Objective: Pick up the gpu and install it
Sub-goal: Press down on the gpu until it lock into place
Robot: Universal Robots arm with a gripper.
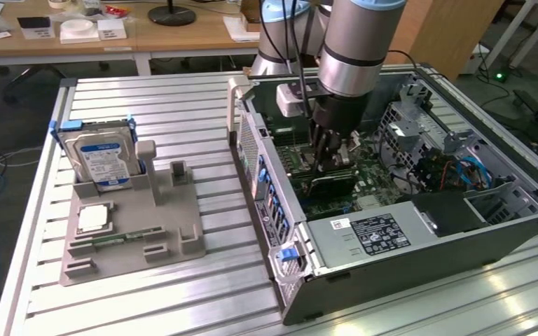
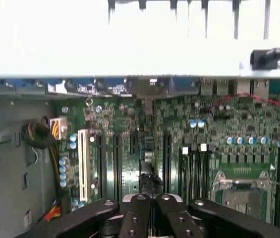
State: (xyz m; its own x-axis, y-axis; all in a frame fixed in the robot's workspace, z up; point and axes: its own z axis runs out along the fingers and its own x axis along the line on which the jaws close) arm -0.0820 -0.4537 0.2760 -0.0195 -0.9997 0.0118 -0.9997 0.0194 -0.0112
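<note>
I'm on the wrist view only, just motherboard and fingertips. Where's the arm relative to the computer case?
Observer: The arm reaches straight down into the open case, with the gripper low over the board.
Operator: Is the gpu with it?
Observer: A dark card, apparently the gpu, sits edge-on under the fingers.
Operator: What's outside the case?
Observer: A hard drive stands upright in a grey holder, at the exterior view's left.

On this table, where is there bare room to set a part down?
Free: the slatted table behind the grey holder, and the strip between holder and computer case. Crowded: the holder, with its hard drive, and the case, where the claw reaches.
</note>
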